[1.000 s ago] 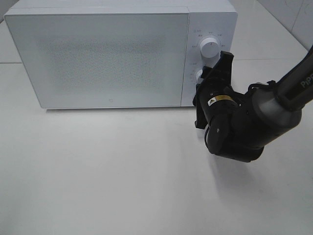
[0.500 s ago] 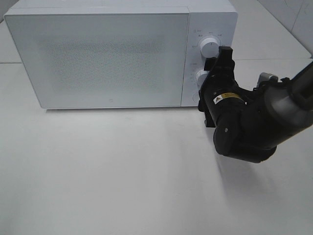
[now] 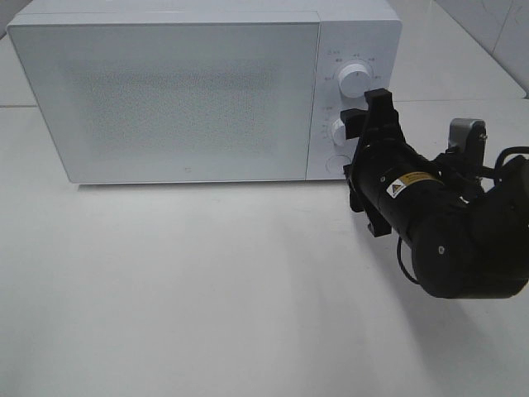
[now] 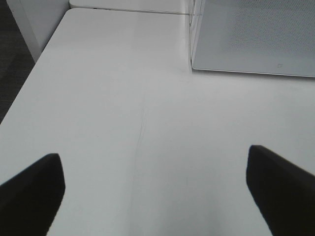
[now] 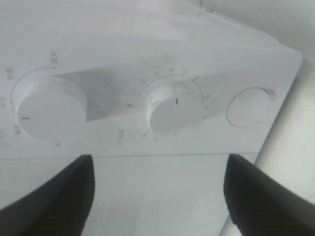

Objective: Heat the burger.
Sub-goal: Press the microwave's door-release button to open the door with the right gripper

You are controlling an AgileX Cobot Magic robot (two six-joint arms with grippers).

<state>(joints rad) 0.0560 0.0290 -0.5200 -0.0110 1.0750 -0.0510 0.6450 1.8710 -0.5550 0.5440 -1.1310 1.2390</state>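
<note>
The burger is out of view. The white microwave [image 3: 182, 91] stands at the back of the table with its door shut. My right gripper [image 3: 366, 112] is open just in front of the control panel, level with the lower dial [image 3: 339, 130] and apart from it. In the right wrist view the gripper [image 5: 157, 196] is spread wide below that dial [image 5: 175, 109], with nothing between its fingers. The upper dial [image 5: 49, 114] and a round button [image 5: 249, 106] flank it. My left gripper [image 4: 155, 196] is open over bare table, empty.
The white table [image 3: 207, 289] stretches in front of the microwave. The left wrist view shows the microwave's corner [image 4: 256, 34], the table's side edge [image 4: 29, 73] and dark floor beyond it. A tiled wall sits at the back right.
My right gripper has opened and drawn back from the lower dial. The arm has swung to the right and slightly toward the front. The left gripper has not moved.
</note>
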